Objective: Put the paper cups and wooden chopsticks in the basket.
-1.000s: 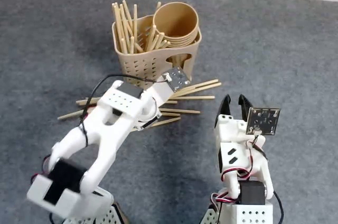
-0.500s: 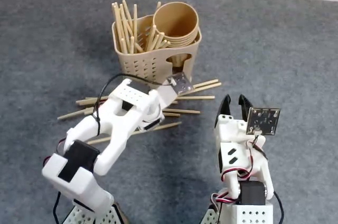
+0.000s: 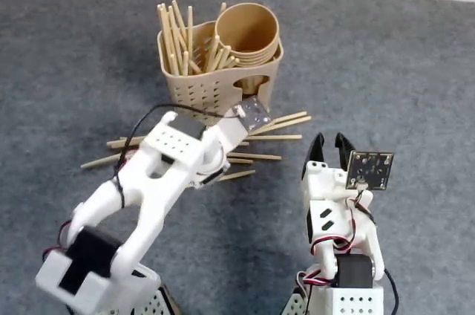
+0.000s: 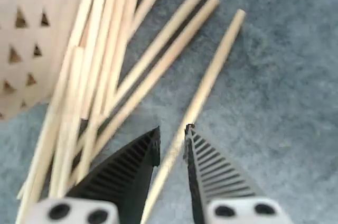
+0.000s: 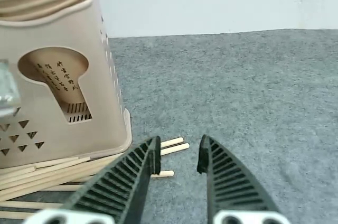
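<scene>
We see round pale wooden chopsticks (image 3: 286, 137) scattered on the fuzzy grey bench (image 3: 401, 70) before the perforated beige plastic basket (image 3: 215, 92), which holds stacked brown paper cups (image 3: 249, 29) and more sticks. The white left arm (image 3: 159, 174) hides the pile's middle. The left gripper (image 4: 172, 137) has its fingers narrowly apart astride one stick. The right gripper (image 5: 179, 152) has its fingers slightly parted, holding nothing.

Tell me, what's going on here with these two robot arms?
The left gripper is low over loose wooden chopsticks on the grey mat, open, with one chopstick between its jaws. The basket holds a stack of paper cups and many chopsticks. The right gripper sits open and empty nearby.
</scene>
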